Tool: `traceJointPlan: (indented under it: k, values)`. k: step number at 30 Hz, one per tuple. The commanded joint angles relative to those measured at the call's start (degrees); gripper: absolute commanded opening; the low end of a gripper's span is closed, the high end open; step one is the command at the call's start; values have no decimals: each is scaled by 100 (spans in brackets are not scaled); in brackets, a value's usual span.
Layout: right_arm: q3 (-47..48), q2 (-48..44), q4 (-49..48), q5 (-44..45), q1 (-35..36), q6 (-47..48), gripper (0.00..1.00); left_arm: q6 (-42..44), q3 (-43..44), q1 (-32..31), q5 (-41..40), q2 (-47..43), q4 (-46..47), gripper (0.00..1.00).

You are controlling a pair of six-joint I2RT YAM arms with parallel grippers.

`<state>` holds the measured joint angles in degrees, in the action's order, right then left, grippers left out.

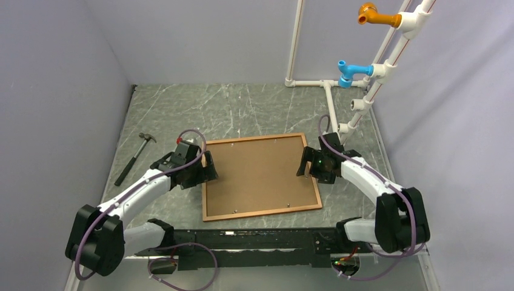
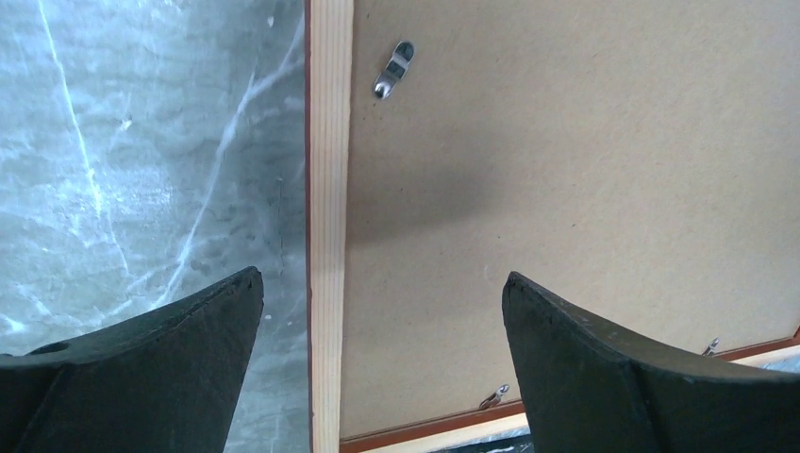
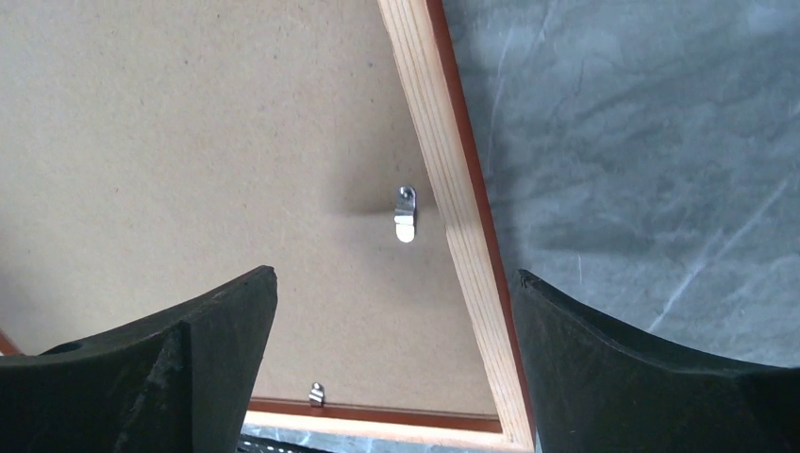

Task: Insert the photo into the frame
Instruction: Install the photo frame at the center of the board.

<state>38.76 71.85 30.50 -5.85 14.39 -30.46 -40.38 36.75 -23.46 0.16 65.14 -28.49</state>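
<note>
The frame (image 1: 260,211) lies face down in the middle of the table, its reddish-brown moulding around a plain brown backing board (image 1: 260,174). Small metal clips sit along the board's edges (image 2: 392,70) (image 3: 405,214). The photo is not in view. My left gripper (image 1: 209,170) is open and empty, hovering over the frame's left rail (image 2: 328,226). My right gripper (image 1: 305,162) is open and empty, hovering over the frame's right rail (image 3: 453,208).
A hammer (image 1: 134,159) lies on the table at the left. A white pipe rack (image 1: 330,91) with blue (image 1: 351,71) and orange (image 1: 377,15) fittings stands at the back right. Grey walls close in both sides.
</note>
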Motion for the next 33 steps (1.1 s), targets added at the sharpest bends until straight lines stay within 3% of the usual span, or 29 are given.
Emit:
traceJointPlan:
  k: [1,9,16,26,33]
  values:
    - [254,465,-317,-84,14,88,94,-212,-121,-14,286,101,195,99]
    - [-198,209,-365,-437,204,-4,90,-233,-414,-9,947,415,1149,91]
    - [-719,-239,-307,-238,818,-407,87,-163,-317,-10,984,467,1179,89]
    - [249,384,277,1209,854,-182,86,-76,-299,-11,896,490,1080,88]
    - [336,795,196,1145,846,-129,77,-27,-274,-9,909,538,1058,86]
